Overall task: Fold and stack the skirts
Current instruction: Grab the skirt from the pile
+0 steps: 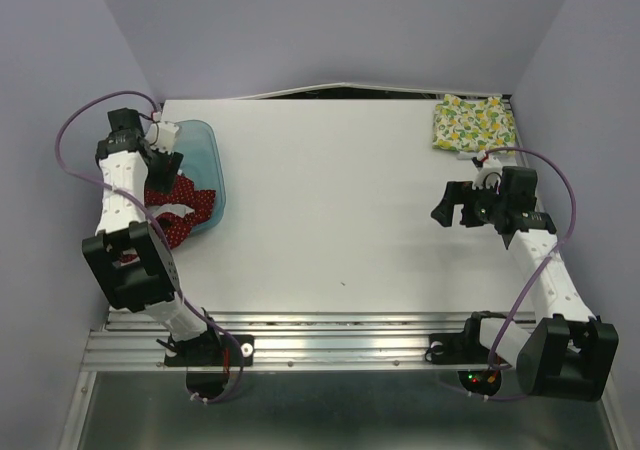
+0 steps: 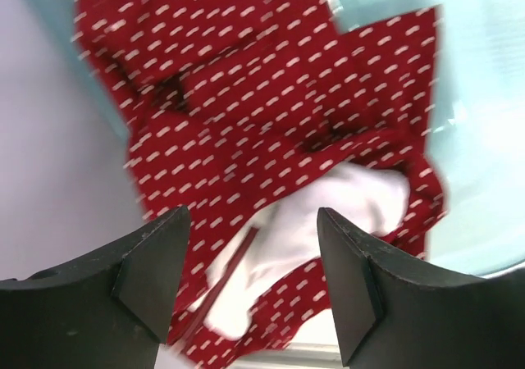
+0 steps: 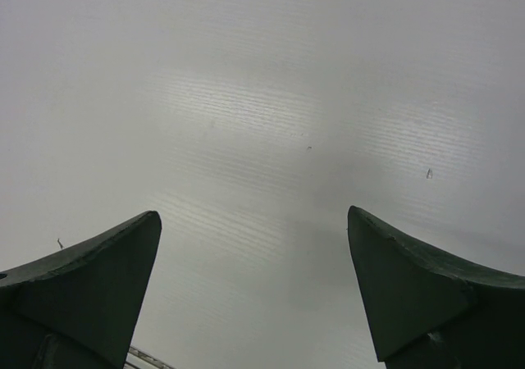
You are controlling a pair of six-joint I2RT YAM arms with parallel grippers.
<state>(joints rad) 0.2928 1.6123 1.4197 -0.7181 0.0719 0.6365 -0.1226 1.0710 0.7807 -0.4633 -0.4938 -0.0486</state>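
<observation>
The dark red polka-dot skirt [image 1: 185, 213] lies crumpled in the blue tray [image 1: 208, 155] at the left. In the left wrist view it [image 2: 246, 98] fills the frame, with its white lining [image 2: 328, 213] showing. My left gripper [image 1: 160, 175] hangs open just above it, jaws apart [image 2: 254, 291] and empty. The cream fruit-print skirt [image 1: 472, 122] lies folded at the far right corner of the table. My right gripper [image 1: 455, 205] is open and empty over bare table [image 3: 254, 287], in front of that skirt.
The translucent blue tray sits at the table's left edge, with the red skirt spilling over its near side. The white table [image 1: 340, 200] lies between the two arms. Purple walls close in on both sides. A metal rail [image 1: 330, 335] runs along the near edge.
</observation>
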